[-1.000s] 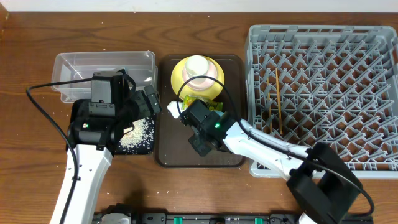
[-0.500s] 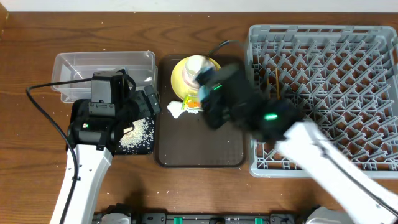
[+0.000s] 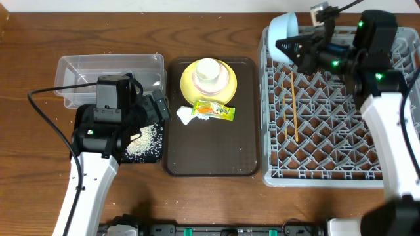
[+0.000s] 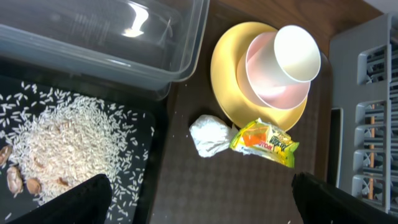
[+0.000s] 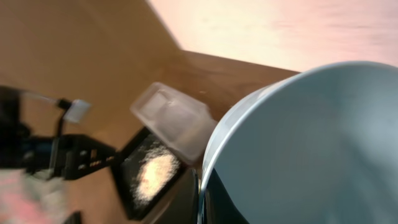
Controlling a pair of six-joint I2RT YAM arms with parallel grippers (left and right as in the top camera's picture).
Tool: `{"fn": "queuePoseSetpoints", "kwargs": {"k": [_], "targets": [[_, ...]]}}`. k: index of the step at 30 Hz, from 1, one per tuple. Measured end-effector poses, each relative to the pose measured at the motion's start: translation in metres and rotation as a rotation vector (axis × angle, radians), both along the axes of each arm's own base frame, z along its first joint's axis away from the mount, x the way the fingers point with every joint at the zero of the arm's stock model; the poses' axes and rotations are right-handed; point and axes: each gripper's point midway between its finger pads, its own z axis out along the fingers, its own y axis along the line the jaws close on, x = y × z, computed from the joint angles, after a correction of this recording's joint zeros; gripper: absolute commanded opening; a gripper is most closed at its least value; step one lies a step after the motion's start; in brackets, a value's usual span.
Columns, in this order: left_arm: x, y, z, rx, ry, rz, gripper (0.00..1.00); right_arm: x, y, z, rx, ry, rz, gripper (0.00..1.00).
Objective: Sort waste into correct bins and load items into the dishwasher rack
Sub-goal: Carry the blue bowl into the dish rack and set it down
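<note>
Light blue bowl [image 3: 284,26] is up on edge at the far-left corner of the dishwasher rack [image 3: 394,164], above the rim; can't tell if it touches the rack. Right gripper [image 3: 289,47] is closed tight on the bowl's rim. In the right wrist view the bowl fills the right side and the fingers are not clear.

2 wooden chopsticks lie flat in the rack on its left side, pointing front to back.

Yellow plate [image 3: 209,84] sits at the far end of the brown tray [image 3: 210,154], with the light pink bowl [image 4: 268,93] on it and the small white cup [image 4: 297,53] tipped inside the bowl. Snack wrapper [image 3: 214,111] and tissue [image 3: 183,115] lie side by side on the tray just in front of the plate.

Rice [image 3: 146,141] is heaped in the black tray [image 3: 154,155]. The clear tub [image 3: 79,72] is right behind it.

Left gripper [image 3: 156,108] is spread wide, holding nothing, over the black tray's right edge.
</note>
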Motion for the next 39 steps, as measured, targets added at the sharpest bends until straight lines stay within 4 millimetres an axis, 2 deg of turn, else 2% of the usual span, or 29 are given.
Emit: {"fn": "queuePoseSetpoints", "kwargs": {"k": [11, 20, 25, 31, 36, 39], "targets": [[0.000, 0.000, 0.000, 0.000, 0.000, 0.000, 0.95, 0.046, -0.015, -0.069, 0.157, 0.014, 0.182, 0.01], [0.000, 0.000, 0.000, 0.000, 0.000, 0.000, 0.96, 0.065, -0.015, -0.130, 0.212, 0.109, 0.214, 0.01], [0.000, 0.000, 0.000, 0.000, 0.000, 0.000, 0.95, 0.065, -0.026, -0.134, 0.228, 0.113, 0.220, 0.01], [0.000, 0.000, 0.000, 0.000, 0.000, -0.001, 0.95, 0.070, -0.050, -0.145, 0.248, 0.154, 0.172, 0.01], [0.000, 0.000, 0.000, 0.000, 0.000, 0.000, 0.95, 0.071, -0.058, -0.149, 0.258, 0.183, 0.152, 0.07], [0.000, 0.000, 0.000, 0.000, 0.000, 0.000, 0.95, 0.073, -0.070, -0.149, 0.260, 0.185, 0.125, 0.10]]}}
